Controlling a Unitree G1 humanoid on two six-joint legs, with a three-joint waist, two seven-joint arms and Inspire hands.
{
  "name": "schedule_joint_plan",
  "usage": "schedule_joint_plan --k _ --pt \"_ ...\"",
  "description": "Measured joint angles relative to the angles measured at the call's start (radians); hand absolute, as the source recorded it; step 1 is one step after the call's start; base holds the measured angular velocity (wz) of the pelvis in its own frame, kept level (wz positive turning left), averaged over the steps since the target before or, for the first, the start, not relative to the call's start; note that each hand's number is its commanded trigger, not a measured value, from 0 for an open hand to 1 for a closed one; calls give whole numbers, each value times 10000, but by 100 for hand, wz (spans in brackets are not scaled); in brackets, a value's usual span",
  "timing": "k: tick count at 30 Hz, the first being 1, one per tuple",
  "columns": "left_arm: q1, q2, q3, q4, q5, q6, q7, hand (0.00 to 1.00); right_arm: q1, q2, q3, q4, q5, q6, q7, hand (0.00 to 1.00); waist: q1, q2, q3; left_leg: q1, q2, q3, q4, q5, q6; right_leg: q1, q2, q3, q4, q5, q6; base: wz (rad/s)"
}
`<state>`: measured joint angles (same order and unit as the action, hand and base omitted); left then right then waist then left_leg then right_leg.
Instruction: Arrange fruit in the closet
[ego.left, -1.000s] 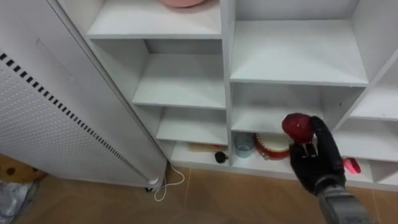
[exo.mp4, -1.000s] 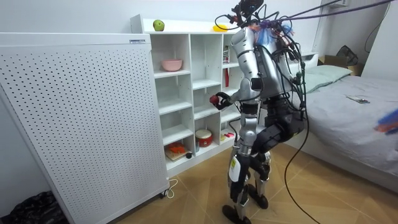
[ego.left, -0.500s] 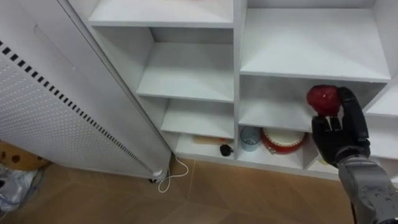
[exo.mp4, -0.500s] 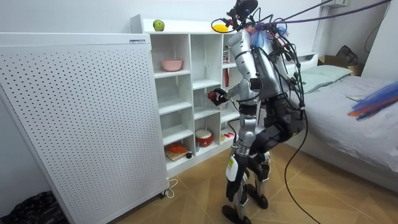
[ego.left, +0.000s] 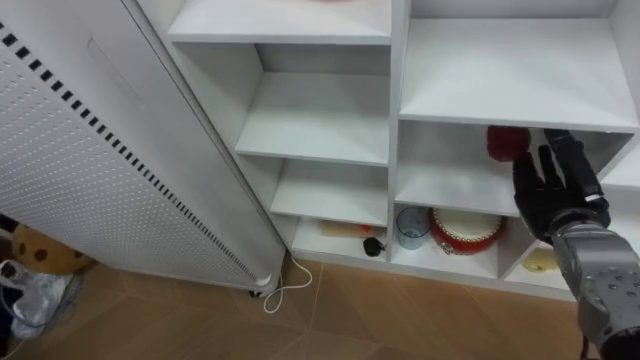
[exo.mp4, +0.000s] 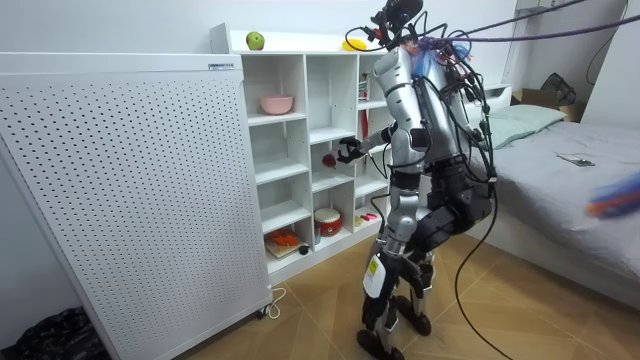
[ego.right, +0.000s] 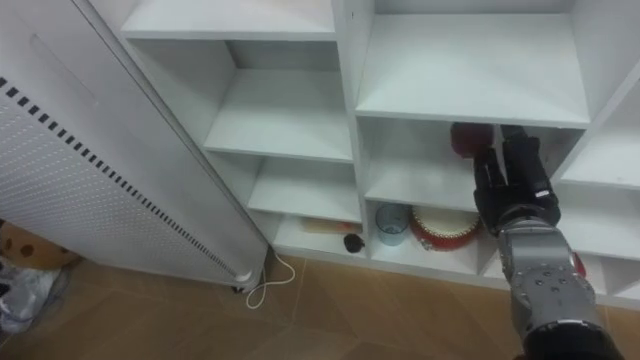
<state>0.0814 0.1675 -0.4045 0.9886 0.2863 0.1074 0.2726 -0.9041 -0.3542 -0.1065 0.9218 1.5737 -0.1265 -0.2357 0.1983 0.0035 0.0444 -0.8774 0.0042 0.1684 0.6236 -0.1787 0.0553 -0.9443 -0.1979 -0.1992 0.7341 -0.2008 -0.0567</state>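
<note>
Right hand (ego.left: 548, 190) is open, fingers straight and slightly spread, holding nothing. The red apple (ego.left: 504, 142) is in the air above a closet (ego.left: 310, 118) shelf just beyond its fingertips. The forearm rises from the lower right, fingers pointing into that compartment.

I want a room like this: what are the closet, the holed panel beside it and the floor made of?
Closet: likely painted or laminated board; smooth matt white, square edges.
Perforated panel: probably sheet metal or plastic; white, with even rows of holes.
Floor: wood or wood-look laminate; brown planks with seams.
</note>
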Motion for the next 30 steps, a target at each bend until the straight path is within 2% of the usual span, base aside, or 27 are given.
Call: schedule_joint_plan --k 12,19,26,30 --pt "81 99 -155 -44 -9 -49 -145 0 34 2 68 56 364 -49 -50 0 -12 -7 -9 285 23 164 -63 16 26 246 -54 7 43 0 3 0" --pt "81 197 -148 -45 -11 -208 -222 0 35 19 66 66 397 -49 -50 0 -8 -6 -9 364 65 170 -89 30 51 401 -114 -234 -101 36 27 0" --pt "167 242 -145 -17 -169 -226 -436 0 376 18 67 303 387 -44 0 0 33 48 20 1069 182 208 -415 30 58 1239 -86 -511 -559 64 85 0" --pt "225 245 -116 52 -102 -223 -533 0 462 0 68 1076 422 -42 499 0 98 85 30 1611 117 205 -887 131 53 1714 -115 -601 -886 114 151 -1"
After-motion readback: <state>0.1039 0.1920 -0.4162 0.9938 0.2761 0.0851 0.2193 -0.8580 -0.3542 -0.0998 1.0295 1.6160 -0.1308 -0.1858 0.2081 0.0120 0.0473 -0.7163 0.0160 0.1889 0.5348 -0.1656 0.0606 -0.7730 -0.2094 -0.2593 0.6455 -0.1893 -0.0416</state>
